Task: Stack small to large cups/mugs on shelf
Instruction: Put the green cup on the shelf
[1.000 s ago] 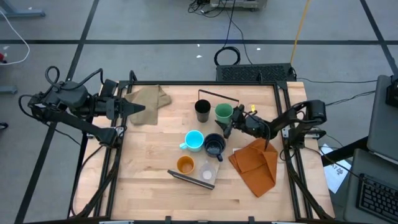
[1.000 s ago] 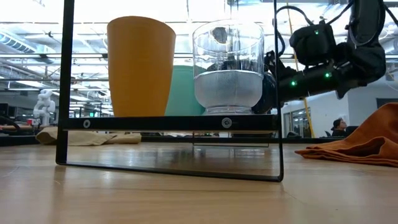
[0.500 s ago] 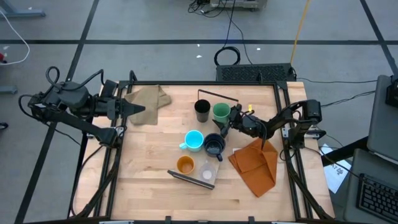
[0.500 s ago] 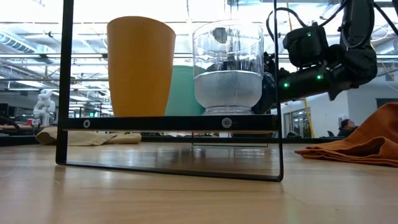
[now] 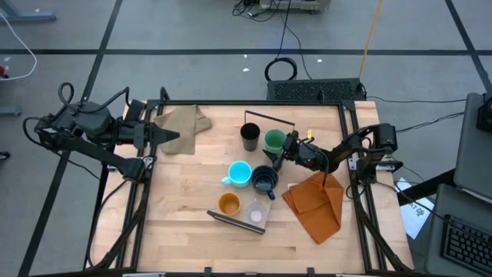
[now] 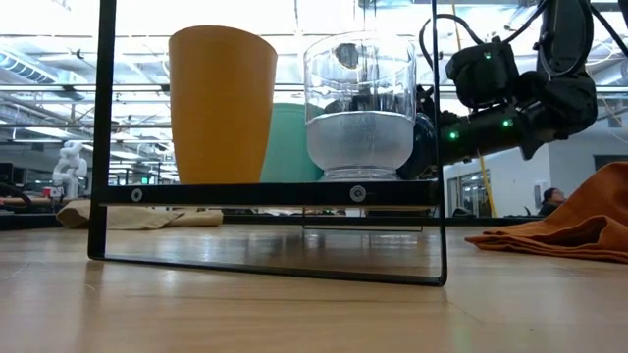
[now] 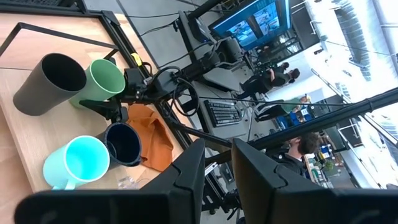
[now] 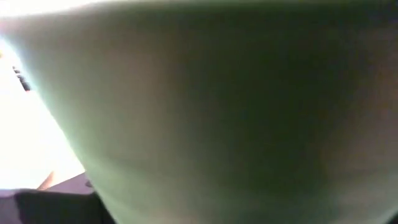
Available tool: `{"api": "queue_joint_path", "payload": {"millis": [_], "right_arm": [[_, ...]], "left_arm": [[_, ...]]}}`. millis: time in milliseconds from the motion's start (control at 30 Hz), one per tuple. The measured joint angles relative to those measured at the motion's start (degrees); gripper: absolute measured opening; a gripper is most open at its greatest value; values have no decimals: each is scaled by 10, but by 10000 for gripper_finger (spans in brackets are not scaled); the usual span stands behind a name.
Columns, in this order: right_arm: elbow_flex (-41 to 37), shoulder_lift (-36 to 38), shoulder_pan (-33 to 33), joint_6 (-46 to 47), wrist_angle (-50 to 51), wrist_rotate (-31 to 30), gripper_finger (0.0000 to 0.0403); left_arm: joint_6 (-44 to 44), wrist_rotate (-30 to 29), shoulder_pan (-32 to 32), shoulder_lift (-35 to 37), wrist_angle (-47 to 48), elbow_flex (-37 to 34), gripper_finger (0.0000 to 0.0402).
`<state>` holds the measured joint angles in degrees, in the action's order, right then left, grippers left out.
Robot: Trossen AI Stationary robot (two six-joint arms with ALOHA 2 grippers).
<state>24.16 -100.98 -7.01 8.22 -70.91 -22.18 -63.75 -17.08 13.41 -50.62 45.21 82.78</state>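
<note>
A green cup (image 5: 274, 140) stands upright beside a black cup (image 5: 250, 136) toward the table's far side. My right gripper (image 5: 284, 150) reaches in level from the right, open, right up against the green cup, whose wall (image 8: 249, 124) fills the right wrist view. A light-blue mug (image 5: 241, 174) and a navy mug (image 5: 264, 180) stand in the middle. An orange cup (image 6: 222, 103) and a clear cup (image 6: 360, 103) stand on the near end of the shelf (image 6: 265, 194). My left gripper (image 7: 219, 168) waits high at the far left, slightly open and holding nothing. My right gripper comes at the green cup's side wall (image 7: 99, 90) level from the table's right, low on the cup. The cup stands upright on its base. The cup itself hides the fingertips, so I cannot tell whether they touch it.
A tan cloth (image 5: 183, 123) lies at the far left under my left gripper. An orange cloth (image 5: 315, 201) lies at the right beneath my right arm. A thin dark frame (image 5: 269, 119) stands just behind the black and green cups. People sit in the room beyond the table.
My right gripper has edged a little toward the green cup and slightly down, staying open. The cups have kept their places.
</note>
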Motion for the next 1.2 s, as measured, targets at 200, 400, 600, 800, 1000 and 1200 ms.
{"api": "queue_joint_path", "payload": {"millis": [200, 400, 600, 800, 1000, 1200], "right_arm": [[0, 0, 7, 1, 4, 0, 350], [0, 0, 12, -2, 6, 0, 350], [0, 0, 15, -3, 8, 32, 350], [0, 0, 15, -3, 12, 46, 350], [0, 1, 10, 1, 23, 46, 350], [0, 1, 10, 14, 48, 45, 350]], "left_arm": [[0, 1, 0, 0, 0, 0, 81], [-2, 5, 0, 0, 0, 0, 81], [0, 6, 0, 0, 0, 0, 81], [2, 6, 0, 0, 0, 0, 81], [2, 6, 0, -4, 0, 0, 81], [3, 9, 0, -9, 0, 0, 81]]}}
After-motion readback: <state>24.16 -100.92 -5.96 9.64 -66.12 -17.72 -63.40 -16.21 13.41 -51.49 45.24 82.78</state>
